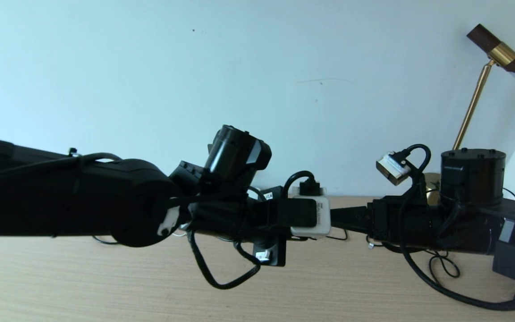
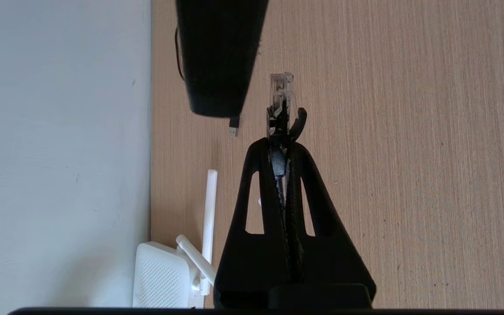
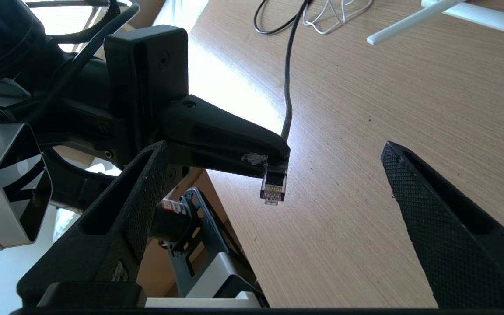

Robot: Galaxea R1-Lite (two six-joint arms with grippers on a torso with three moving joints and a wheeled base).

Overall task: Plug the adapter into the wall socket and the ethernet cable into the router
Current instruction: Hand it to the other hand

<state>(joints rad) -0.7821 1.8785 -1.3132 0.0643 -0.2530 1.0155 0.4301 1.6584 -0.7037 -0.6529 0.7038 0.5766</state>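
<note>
Black ethernet cable [image 3: 288, 87] hangs above the wooden desk [image 2: 409, 153], its clear clip plug [image 2: 280, 94] pinched in the closed left claw [image 2: 283, 140]. Facing it, the right claw [image 3: 274, 218] stands wide apart, holding nothing. White router [image 2: 160, 275] sits against the wall, antennas alongside.

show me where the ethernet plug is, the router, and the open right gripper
ethernet cable [image 3: 273, 189]: right wrist view, on the clear clip plug.
router [image 2: 160, 275]: left wrist view, on its perforated white top.
right gripper [image 3: 278, 157]: right wrist view, midway between its spread fingertips.
</note>
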